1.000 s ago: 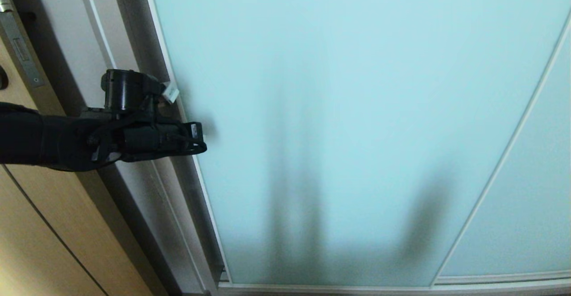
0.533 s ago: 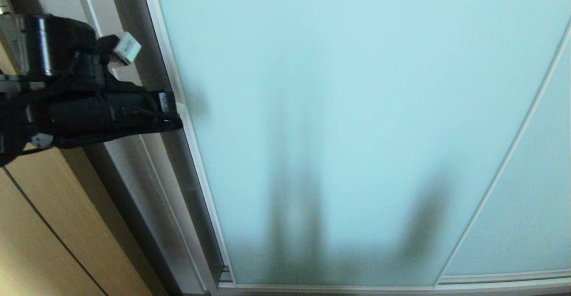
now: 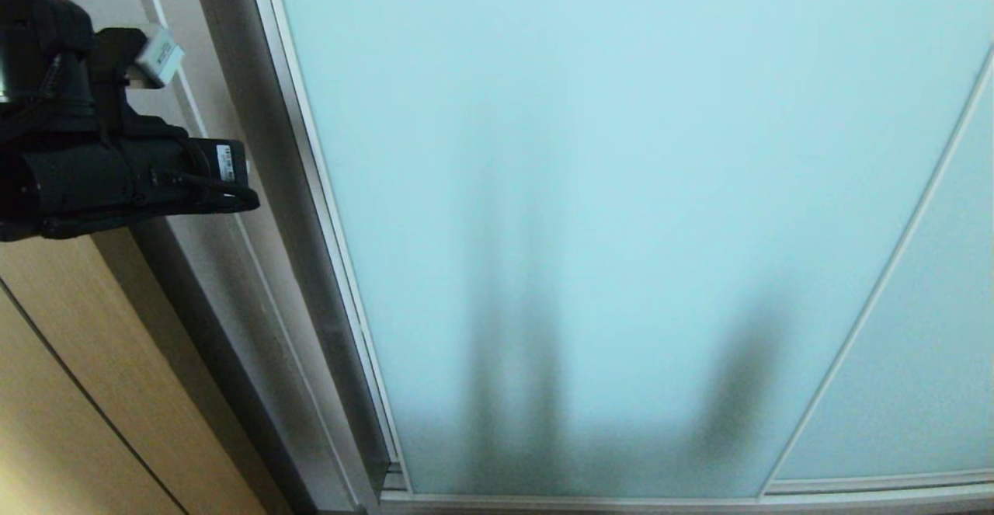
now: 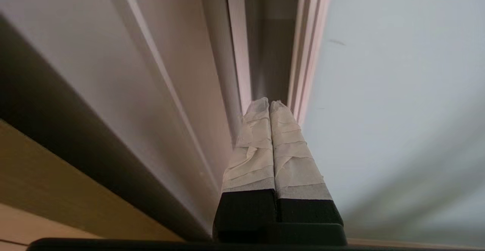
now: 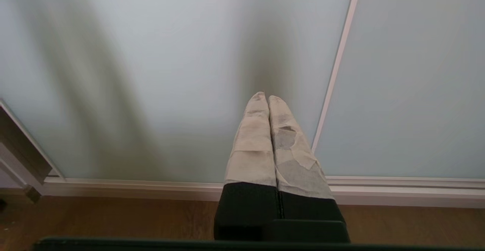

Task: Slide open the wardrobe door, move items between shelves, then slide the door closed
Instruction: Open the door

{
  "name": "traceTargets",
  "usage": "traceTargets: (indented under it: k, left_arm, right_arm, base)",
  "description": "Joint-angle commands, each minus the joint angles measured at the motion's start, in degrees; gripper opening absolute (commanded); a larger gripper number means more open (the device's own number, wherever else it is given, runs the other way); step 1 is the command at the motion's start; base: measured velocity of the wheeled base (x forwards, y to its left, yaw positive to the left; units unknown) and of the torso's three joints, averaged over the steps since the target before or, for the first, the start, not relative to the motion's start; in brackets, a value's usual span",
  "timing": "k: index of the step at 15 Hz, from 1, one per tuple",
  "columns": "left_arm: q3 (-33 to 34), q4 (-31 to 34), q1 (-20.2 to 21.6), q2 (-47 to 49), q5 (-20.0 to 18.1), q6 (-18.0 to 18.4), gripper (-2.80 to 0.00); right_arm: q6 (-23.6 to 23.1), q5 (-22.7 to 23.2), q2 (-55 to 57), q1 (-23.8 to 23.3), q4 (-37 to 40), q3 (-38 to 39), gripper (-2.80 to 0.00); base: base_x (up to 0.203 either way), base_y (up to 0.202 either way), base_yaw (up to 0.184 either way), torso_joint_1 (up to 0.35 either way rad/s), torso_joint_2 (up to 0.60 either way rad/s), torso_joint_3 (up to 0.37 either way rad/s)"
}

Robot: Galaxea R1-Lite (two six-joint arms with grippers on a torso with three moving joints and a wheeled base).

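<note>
Frosted aqua sliding wardrobe door point(image 3: 621, 189) (slim silver frame), left hand point(image 4: 269, 105) pinched

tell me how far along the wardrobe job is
Done: nothing can be confirmed; the sliding wardrobe door stands slightly open, hiding whatever is behind it. In hand: the left gripper, jaws shut, points at the door's left frame edge. The right gripper is parked, shut. Left: either everything, or just the last gap, if this is the final closing.

We see the sliding wardrobe door point(image 3: 621, 189), frosted pale aqua glass in slim silver frame, slightly open, filling frame's centre and right.
</note>
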Motion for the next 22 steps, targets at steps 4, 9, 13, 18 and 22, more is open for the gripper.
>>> traceTargets:
  k: [4,9,13,18,22]
  left_arm:
    - [-1.22,-1.3,3.61,5.84,-0.35,1.12,-2.8]
    - [-0.63,-12.55,4.22,14.54,-0.92,-0.2,-2.8]
    - [-0.28,-15.47,4.14,16.82,-2.2,-2.93,-2.8]
    - [-0.6,-15.57,3.97,18.11,-6.86,-7.54,-2.8]
    - [-1.3,-15.84,3.8,19.16,-6.96,-7.36,-2.8]
  right_arm:
    - [0.02,-0.02,0.07,-0.06,0.01,0.07,-2.8]
    - [0.02,-0.02,0.07,-0.07,0.01,0.08,-2.8]
    - [0.02,-0.02,0.07,-0.06,0.01,0.0,-2.8]
    - [0.02,-0.02,0.07,0.0,0.01,0.09,-2.8]
    - [0.02,-0.02,0.07,0.0,0.01,0.06,-2.8]
  base:
    - [0.0,0.0,0.0,0.0,0.0,0.0]
    - [0.0,0.0,0.0,0.0,0.0,0.0]
    - [0.0,0.0,0.0,0.0,0.0,0.0]
    - [0.0,0.0,0.0,0.0,0.0,0.0]
    - [0.0,0.0,0.0,0.0,0.0,0.0]
